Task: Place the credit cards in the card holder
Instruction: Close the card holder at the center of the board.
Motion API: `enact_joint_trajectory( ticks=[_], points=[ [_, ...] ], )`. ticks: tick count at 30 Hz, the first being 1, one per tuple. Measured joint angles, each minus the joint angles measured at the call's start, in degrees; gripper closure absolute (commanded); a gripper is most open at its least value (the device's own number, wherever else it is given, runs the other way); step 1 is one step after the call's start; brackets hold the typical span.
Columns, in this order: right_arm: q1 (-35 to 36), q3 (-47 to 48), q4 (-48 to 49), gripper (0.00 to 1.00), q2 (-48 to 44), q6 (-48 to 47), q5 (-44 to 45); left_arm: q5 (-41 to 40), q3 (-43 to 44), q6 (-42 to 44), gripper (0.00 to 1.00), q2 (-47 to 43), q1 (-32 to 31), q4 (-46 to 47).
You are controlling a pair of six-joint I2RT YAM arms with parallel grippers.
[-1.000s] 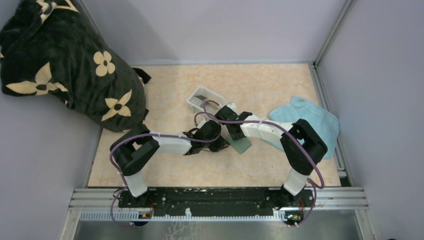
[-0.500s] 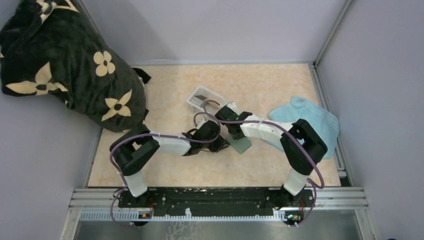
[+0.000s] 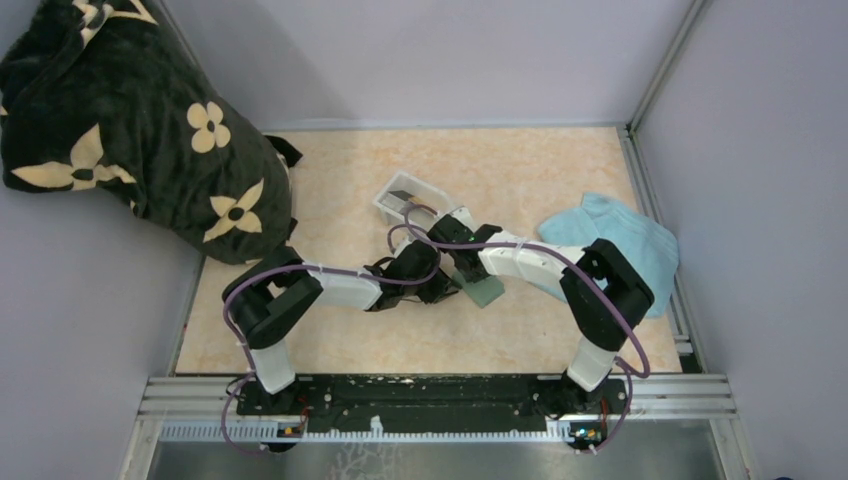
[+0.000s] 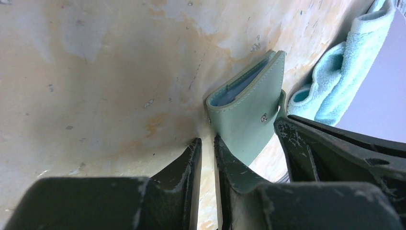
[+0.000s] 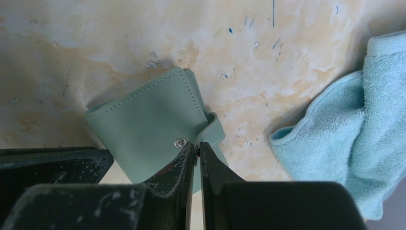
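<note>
The card holder (image 3: 483, 289) lies folded shut on the table, dull grey-green with a snap button, and also shows in the left wrist view (image 4: 244, 120) and the right wrist view (image 5: 143, 124). My right gripper (image 5: 196, 145) is shut on its closing strap beside the snap; in the top view it (image 3: 466, 272) sits over the holder's far end. My left gripper (image 4: 206, 142) is nearly shut and empty, its tips on the table at the holder's near corner (image 3: 443, 290). A dark card (image 3: 403, 197) lies in the white tray; an orange-tan one shows beside it.
The white tray (image 3: 385, 206) stands just behind the grippers. A light blue towel (image 3: 625, 245) lies at the right, close to the holder (image 5: 368, 124). A large black flowered bag (image 3: 130, 130) fills the back left corner. Walls enclose the table.
The right gripper has shifted slightly left over the holder. The left arm and the holder have barely moved.
</note>
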Motion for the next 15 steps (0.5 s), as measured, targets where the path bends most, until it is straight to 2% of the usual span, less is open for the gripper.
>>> enact_joint_trajectory(
  ticks=[5, 15],
  points=[
    [0.72, 0.28, -0.44, 0.84, 0.0, 0.15, -0.07, 0.31, 0.0, -0.02, 0.77, 0.46, 0.07, 0.98],
    [0.83, 0.28, -1.01, 0.84, 0.0, 0.17, -0.07, 0.72, 0.02, -0.09, 0.78, 1.05, 0.11, 2.32]
  ],
)
